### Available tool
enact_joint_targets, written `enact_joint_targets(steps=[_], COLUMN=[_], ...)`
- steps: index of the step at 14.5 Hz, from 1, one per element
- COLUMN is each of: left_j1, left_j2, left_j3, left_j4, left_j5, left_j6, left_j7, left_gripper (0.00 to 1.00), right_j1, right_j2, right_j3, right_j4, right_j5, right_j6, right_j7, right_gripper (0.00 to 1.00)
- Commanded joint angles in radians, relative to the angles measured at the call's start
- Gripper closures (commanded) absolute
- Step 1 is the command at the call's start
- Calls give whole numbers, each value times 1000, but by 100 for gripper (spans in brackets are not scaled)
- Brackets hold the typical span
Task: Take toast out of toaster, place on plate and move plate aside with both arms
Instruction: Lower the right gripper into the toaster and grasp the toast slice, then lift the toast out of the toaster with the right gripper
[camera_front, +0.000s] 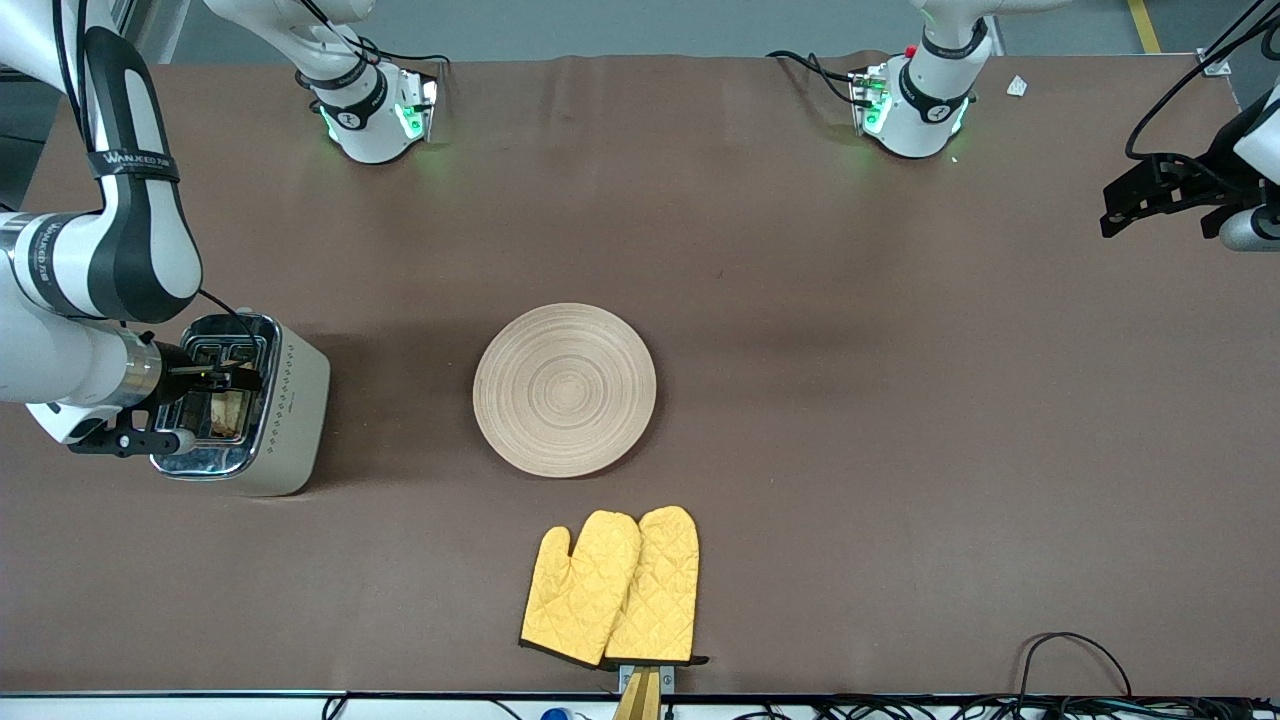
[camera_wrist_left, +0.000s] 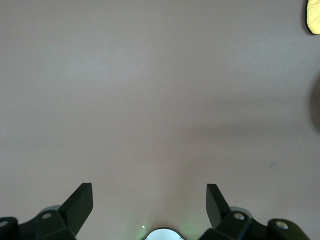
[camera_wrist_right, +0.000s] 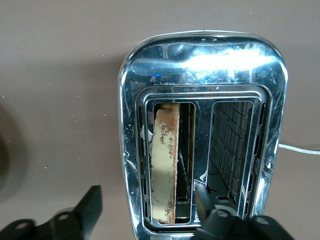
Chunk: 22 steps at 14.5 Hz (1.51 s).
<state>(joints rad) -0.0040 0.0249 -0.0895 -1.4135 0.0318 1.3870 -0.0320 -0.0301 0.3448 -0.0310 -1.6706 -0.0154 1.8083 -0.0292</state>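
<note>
Right wrist view looks straight down on the toaster (camera_wrist_right: 202, 135), at the right arm's end of the worktop (camera_front: 900, 400). The toast (camera_wrist_right: 165, 165) stands upright in one slot, not yet lifted. The right hand (camera_wrist_right: 147, 200) hangs over that slot, fingers apart astride the slice, gripping nothing. So the first step, the grasp, is in hand: the fingers must sink, pinch the crust and draw it straight up. The plate (camera_front: 565, 390) lies mid-worktop. The left hand (camera_wrist_left: 149, 200) waits released over bare worktop.
</note>
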Motion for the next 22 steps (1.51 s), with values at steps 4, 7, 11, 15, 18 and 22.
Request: enact_joint_targets(steps=[4, 7, 11, 15, 18, 22], left_j1=[-8, -8, -8, -5, 1, -4], left_j2=[-3, -3, -2, 0, -2, 0], left_j3=[-4, -12, -12, -12, -12, -12], left_j4=[14, 16, 16, 16, 16, 16], left_j5=[16, 16, 16, 16, 14, 16], left_j6=[-20, -20, -20, -20, -20, -20], left_j7=[12, 11, 11, 12, 14, 12], left_gripper=[0, 0, 0, 0, 0, 0], right_j1=[-11, -11, -14, -8, -7, 16], right_j2=[-1, 3, 3, -21, -58, -110], right_j3=[0, -4, -7, -4, -4, 43], right_j4=[-9, -9, -3, 86, 207, 252], right_j5=[-11, -11, -11, -12, -12, 3], right_j6=[-6, -3, -6, -79, -164, -164], right_j7=[-3, -3, -6, -5, -5, 3], right_gripper=[56, 91, 100, 100, 100, 100])
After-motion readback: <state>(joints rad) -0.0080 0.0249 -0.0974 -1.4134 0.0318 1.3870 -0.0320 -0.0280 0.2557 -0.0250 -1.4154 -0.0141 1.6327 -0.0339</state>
